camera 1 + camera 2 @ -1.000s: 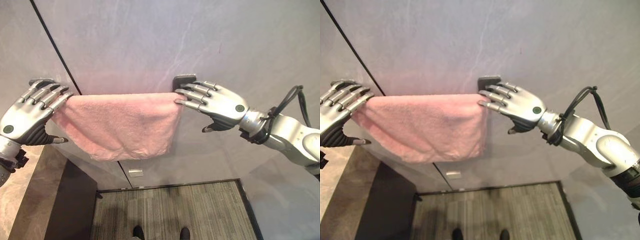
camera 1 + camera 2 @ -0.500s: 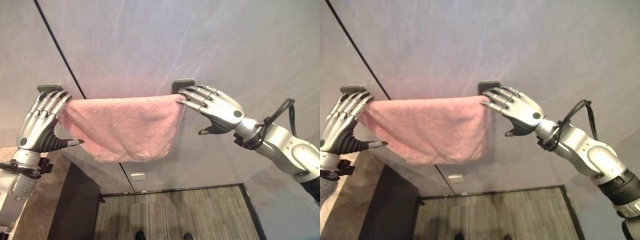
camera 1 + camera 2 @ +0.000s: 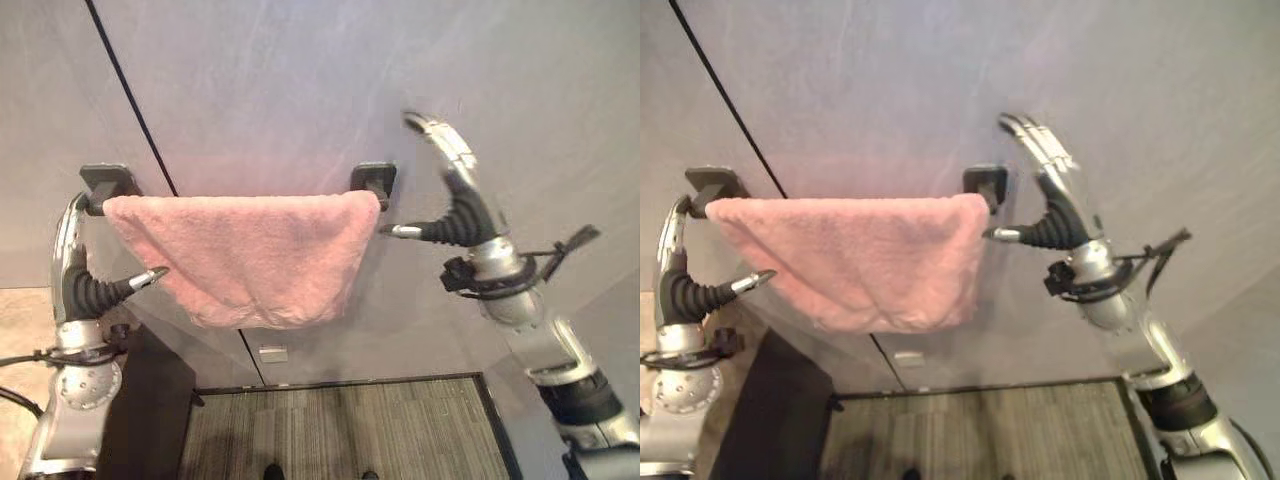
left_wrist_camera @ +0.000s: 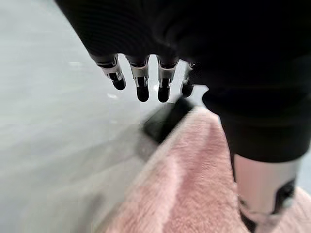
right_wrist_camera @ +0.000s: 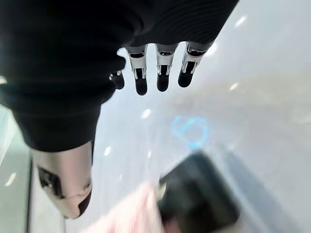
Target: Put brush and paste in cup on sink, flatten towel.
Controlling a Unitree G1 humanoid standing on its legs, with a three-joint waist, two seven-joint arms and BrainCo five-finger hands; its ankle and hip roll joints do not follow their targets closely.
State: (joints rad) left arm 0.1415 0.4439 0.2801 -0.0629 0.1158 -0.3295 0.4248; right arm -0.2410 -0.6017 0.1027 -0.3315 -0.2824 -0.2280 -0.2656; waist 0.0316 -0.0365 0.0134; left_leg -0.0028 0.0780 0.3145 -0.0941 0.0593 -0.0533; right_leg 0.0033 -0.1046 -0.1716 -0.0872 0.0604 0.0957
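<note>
A pink towel (image 3: 245,255) hangs draped over a wall rail between two dark brackets (image 3: 375,180).

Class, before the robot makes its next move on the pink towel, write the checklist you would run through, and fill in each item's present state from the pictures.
1. Towel hangs over the bar between the two dark brackets: ok.
2. Towel flat: not ok; its top edge is straight, but the lower edge sags unevenly and rises toward the left bracket.
3. Left hand free of the cloth: ok; fingers straight beside the towel's left end, thumb pointing toward it.
4. Right hand free: ok; fingers straight, raised beside the right bracket, holding nothing.
5. Thumbs touching the towel: cannot tell.
6. Brush, paste and cup in place: cannot tell; none in view.
</note>
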